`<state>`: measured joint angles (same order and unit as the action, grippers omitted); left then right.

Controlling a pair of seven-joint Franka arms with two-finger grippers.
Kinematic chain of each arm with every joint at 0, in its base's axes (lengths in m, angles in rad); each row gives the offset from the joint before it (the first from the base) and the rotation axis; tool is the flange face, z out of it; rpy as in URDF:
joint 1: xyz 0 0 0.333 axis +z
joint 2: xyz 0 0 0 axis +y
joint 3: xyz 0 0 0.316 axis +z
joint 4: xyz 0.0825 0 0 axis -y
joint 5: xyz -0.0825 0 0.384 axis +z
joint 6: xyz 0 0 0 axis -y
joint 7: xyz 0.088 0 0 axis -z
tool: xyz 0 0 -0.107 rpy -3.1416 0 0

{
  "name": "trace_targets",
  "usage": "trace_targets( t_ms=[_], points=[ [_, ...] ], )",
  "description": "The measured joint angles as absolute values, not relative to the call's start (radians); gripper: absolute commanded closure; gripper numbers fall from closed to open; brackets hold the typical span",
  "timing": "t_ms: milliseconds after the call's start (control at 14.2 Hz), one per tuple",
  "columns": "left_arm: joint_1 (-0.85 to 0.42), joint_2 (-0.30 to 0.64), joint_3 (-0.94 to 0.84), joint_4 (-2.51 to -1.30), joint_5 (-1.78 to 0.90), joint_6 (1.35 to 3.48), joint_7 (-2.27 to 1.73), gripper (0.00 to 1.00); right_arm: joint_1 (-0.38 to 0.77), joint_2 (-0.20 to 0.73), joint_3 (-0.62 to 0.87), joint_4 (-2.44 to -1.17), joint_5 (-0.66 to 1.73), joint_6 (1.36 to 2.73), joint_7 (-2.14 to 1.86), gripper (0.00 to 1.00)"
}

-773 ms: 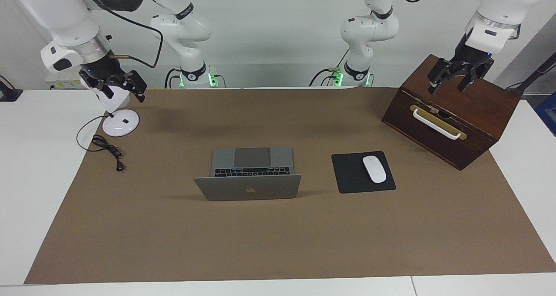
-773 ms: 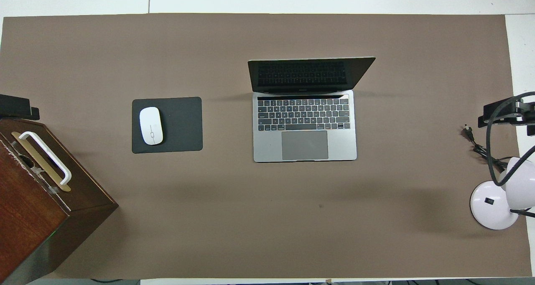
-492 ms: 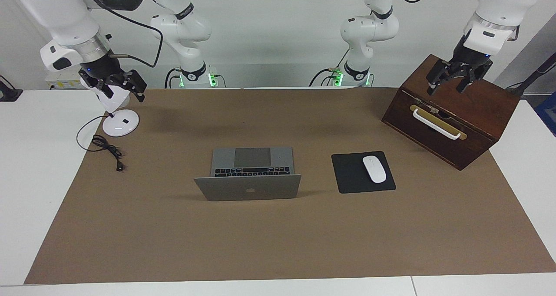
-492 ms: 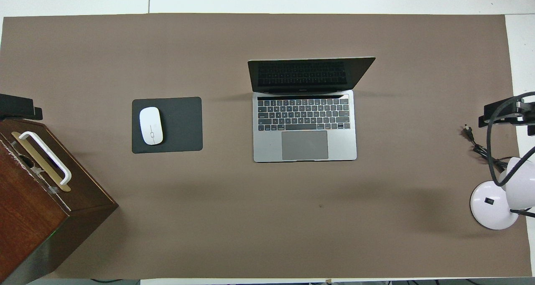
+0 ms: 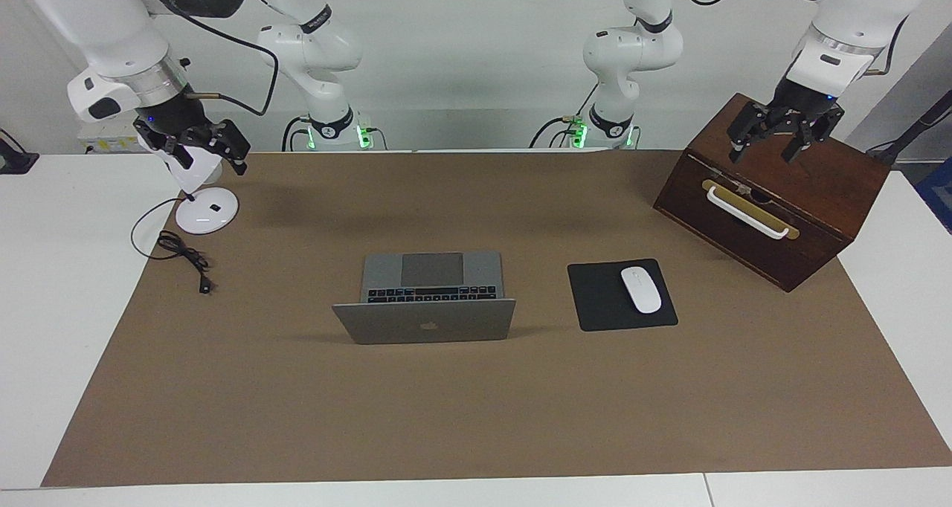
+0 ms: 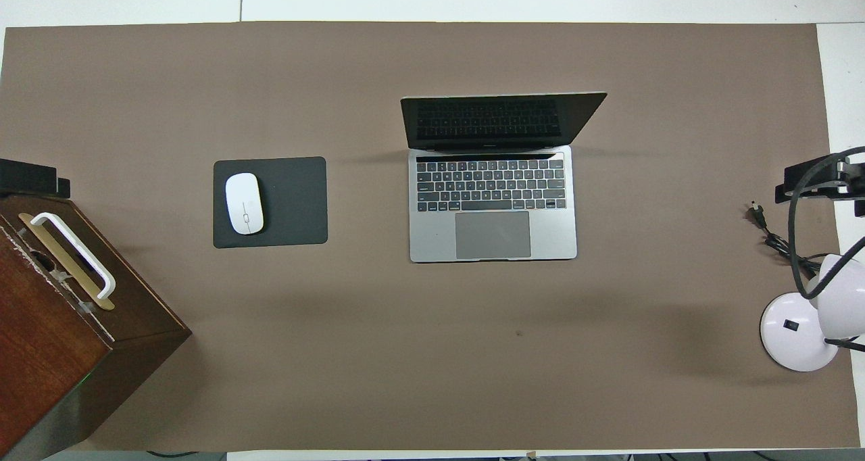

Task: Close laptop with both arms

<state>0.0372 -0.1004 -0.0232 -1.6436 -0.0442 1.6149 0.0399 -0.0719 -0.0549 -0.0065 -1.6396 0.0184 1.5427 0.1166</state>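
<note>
Laptop (image 5: 424,299): silver-grey, open, lid raised with its apple logo turned away from the robots; stands near the middle of the brown mat on the table (image 5: 67,306). Keyboard and trackpad face the robots. Nothing touches it.

Left gripper (image 5: 777,131): in the air over the top of the dark wooden box (image 5: 773,195) at the left arm's end of the table. Fingers (image 5: 793,142) spread apart, holding nothing. Well apart from the laptop, with the mouse pad between box and laptop.

Right gripper (image 5: 201,146): in the air over the white desk lamp (image 5: 202,198) at the right arm's end of the table. Fingers spread apart, holding nothing. Well apart from the laptop.

Mouse pad (image 5: 621,295): black, flat on the mat beside the laptop, toward the left arm's end. White mouse (image 5: 640,289) rests on it.

Wooden box: set at an angle, white handle on a brass plate on its front.

Lamp cable (image 5: 186,258): black, lies loose on the mat beside the lamp base, farther from the robots than it.
</note>
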Motion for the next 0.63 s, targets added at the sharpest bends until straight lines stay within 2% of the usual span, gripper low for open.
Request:
trace_targets(
  t_ms=[211,281,421,562,632],
  points=[
    [0.037,-0.100,-0.023,-1.644,-0.044,1.615,0.042,0.00,-0.071,-0.048,-0.001,-1.588,0.018,1.595,0.117,0.02],
    [0.037,-0.100,-0.023,-1.644,-0.044,1.616,0.042,0.00,-0.071,-0.039,0.001,-1.566,0.019,1.620,0.117,0.09],
    [0.037,-0.100,-0.023,-1.644,-0.044,1.616,0.043,0.00,-0.068,-0.007,0.006,-1.523,0.019,1.685,0.117,0.27],
    [0.036,-0.100,-0.024,-1.644,-0.044,1.617,0.043,0.00,-0.067,0.038,0.009,-1.491,0.019,1.756,0.117,0.39],
    [0.035,-0.100,-0.024,-1.644,-0.044,1.618,0.043,0.00,-0.067,0.064,0.012,-1.477,0.019,1.800,0.117,0.51]
  ],
)
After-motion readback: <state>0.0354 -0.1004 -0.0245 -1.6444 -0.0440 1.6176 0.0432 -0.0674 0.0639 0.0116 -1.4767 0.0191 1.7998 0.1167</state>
